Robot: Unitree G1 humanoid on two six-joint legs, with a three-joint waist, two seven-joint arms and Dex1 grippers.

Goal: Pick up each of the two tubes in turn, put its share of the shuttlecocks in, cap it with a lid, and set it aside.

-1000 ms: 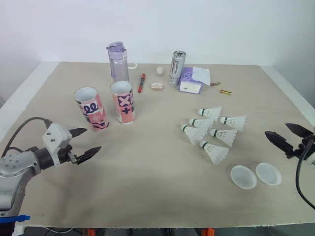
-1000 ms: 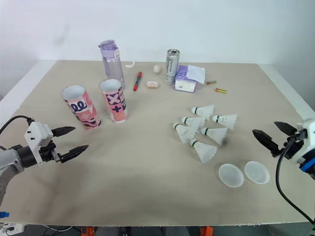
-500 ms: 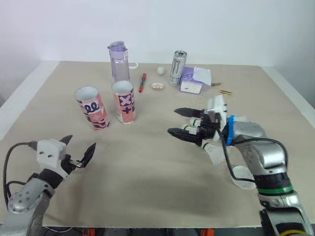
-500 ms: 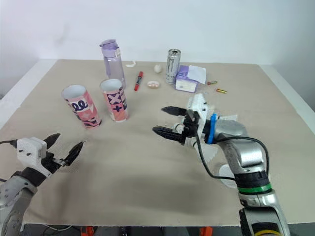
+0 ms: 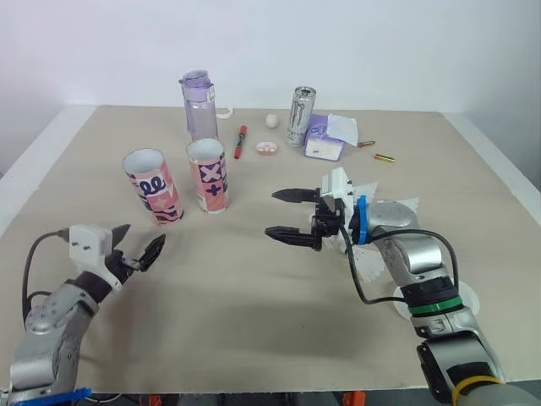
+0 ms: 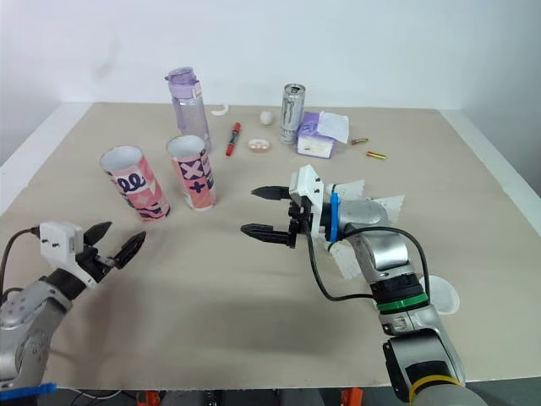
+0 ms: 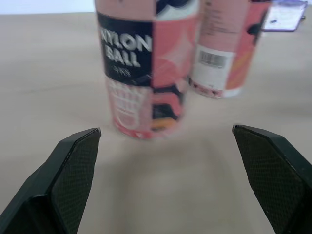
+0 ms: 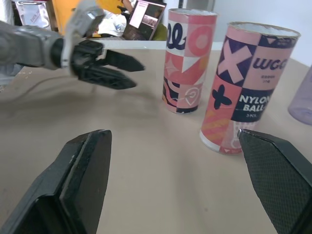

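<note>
The tubes (image 5: 209,176) look like glossy printed card, the table (image 5: 254,288) matt, the can (image 5: 298,117) shiny metal.

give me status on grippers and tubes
Left gripper open, empty, short of the left tube. Right gripper open, empty, facing the right tube. Both tubes upright, uncapped. Shuttlecocks partly hidden under right arm.

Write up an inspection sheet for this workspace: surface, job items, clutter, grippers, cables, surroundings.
Surface: beige table, flat.
Job's things: left tube and right tube upright, side by side, uncapped; shuttlecocks partly hidden behind the right arm; lid flat beside that arm.
Clutter: purple bottle, red pen, can, tissue pack along the far side.
Grippers: left gripper open, facing the tubes; right gripper open, holding nothing.
Cables: black cable looping off the right forearm.
Surroundings: white wall.
</note>
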